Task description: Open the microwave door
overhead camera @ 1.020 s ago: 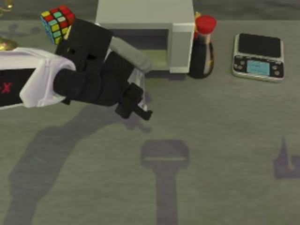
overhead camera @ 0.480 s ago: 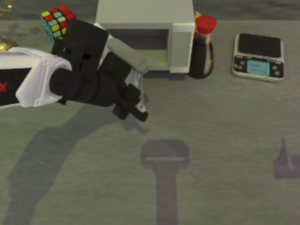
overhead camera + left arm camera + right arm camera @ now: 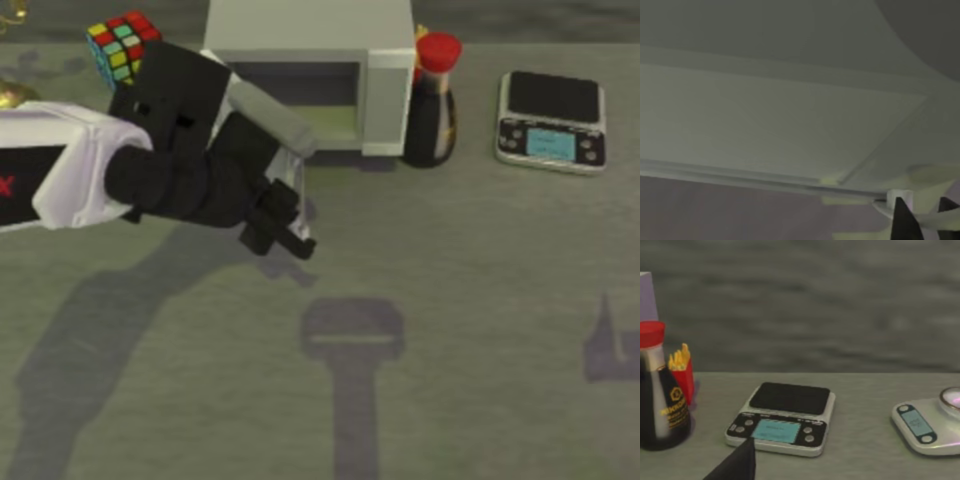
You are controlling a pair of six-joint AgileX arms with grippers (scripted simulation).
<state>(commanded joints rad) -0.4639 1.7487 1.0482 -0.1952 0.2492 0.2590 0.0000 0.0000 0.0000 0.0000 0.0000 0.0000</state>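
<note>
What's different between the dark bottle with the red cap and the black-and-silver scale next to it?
The bottle stands upright and tall beside the microwave; the scale lies flat and low, apart from it. The bottle is rounded, dark with a red cap; the scale is rectangular, with a black platform, pale screen and buttons. Both rest on the table, untouched.

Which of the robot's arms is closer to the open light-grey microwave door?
The left. Its gripper sits right at the swung-out light-grey microwave door, near the door's free edge. The right arm is outside the top view; its gripper faces the black-and-silver scale, off to the right.
</note>
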